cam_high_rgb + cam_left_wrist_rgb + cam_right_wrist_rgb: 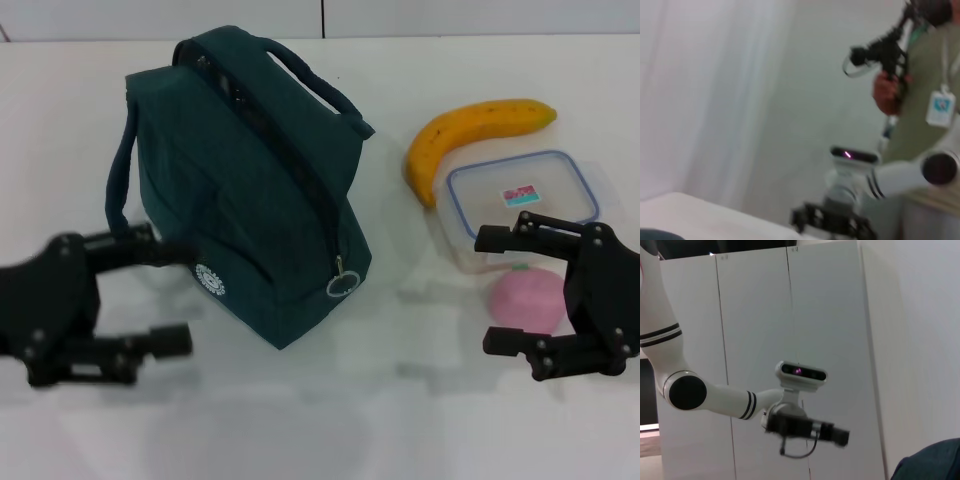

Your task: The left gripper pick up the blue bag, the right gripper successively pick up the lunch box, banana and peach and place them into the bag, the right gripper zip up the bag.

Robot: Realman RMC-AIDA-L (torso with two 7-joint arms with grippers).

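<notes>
The blue bag [255, 190] stands upright on the white table, zipped shut, its ring zipper pull [343, 283] hanging at the near end. My left gripper [170, 295] is open and empty just left of the bag's near corner. The banana [470, 135] lies to the right of the bag, behind the lunch box [520, 195]. The peach [528, 298] lies in front of the lunch box. My right gripper [500, 290] is open and empty, its fingers well above the peach. A corner of the bag shows in the right wrist view [932, 462].
The white table [320, 420] reaches to a wall at the back. The left wrist view shows my right arm [900, 175], its gripper and a person [925, 85] beyond. The right wrist view shows my left arm [710, 395] before white cabinet doors.
</notes>
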